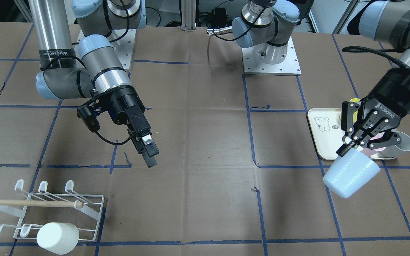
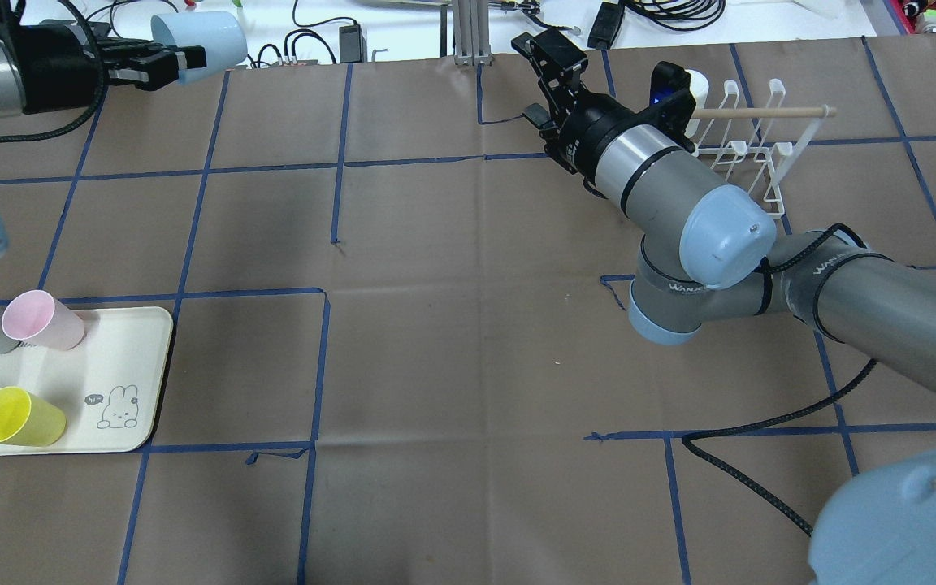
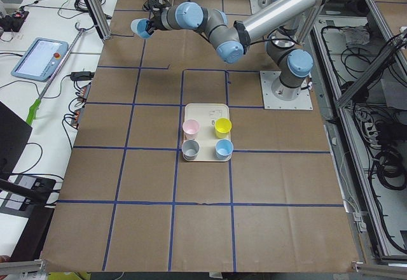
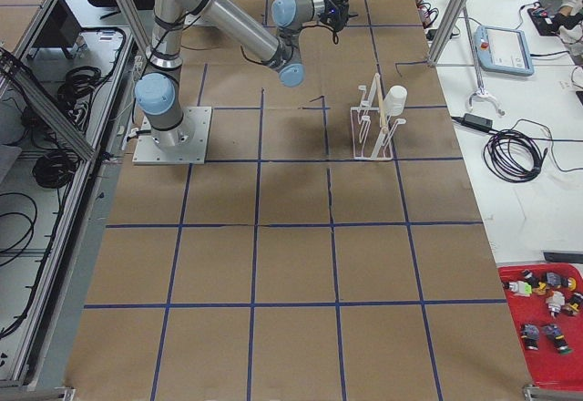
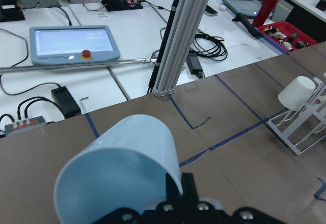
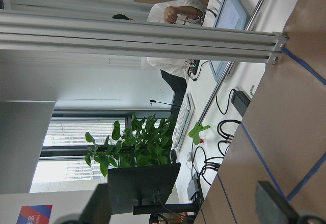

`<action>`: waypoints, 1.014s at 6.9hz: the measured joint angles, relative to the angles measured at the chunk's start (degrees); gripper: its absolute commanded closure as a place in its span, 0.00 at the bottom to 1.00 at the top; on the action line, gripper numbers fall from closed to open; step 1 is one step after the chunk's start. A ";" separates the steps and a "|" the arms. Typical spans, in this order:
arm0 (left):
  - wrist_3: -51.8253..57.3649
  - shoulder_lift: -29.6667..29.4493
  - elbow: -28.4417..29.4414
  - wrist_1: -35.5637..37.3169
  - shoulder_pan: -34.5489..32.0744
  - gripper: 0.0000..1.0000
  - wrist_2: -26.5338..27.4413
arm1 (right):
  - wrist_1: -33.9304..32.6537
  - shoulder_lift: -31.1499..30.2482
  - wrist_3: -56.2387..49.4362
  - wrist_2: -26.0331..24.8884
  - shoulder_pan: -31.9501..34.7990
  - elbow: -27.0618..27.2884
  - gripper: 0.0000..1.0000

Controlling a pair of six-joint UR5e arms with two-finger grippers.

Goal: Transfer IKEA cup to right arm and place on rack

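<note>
Brown paper crossed by blue tape lines covers the table [image 1: 198, 149] in the front-facing view. At the right of that frame the pale blue tapered plastic cup [image 1: 351, 174] is held clear of the surface by the black left gripper [image 1: 352, 145], which is pinched on the cup's rim. The cup's long axis is tilted, with the closed base aimed at the lower left. A cream tray with a small animal drawing [image 1: 324, 142] is seen behind it. The black right gripper [image 1: 148, 154] hangs at centre left. The white wire rack with a wooden rod [image 1: 59, 202], bearing a white cup [image 1: 57, 237], is set in the lower left corner.

In the overhead view the blue cup is found at the upper left, lying sideways, its mouth turned left. The right gripper is spread wide, with nothing between its fingers.

From the left side, the cup is seen well apart from the tray.

In the left wrist view its mouth faces the lens, and its base is pointed toward white benches strewn with cables.

In the right wrist view, an aluminium beam and a leafy plant [image 6: 135, 142] are framed.
</note>
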 measured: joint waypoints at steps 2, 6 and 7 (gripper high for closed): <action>-4.94 -3.91 -1.10 10.55 -3.26 0.96 -4.65 | 0.00 0.04 -0.02 -0.02 0.03 0.64 0.00; -24.05 -5.85 -9.95 40.12 -9.61 0.94 -5.12 | 0.00 0.37 0.01 0.07 0.03 0.61 0.00; -26.98 -5.87 -11.04 43.81 -12.40 0.94 -3.56 | 0.00 0.43 0.03 0.06 0.03 0.59 0.00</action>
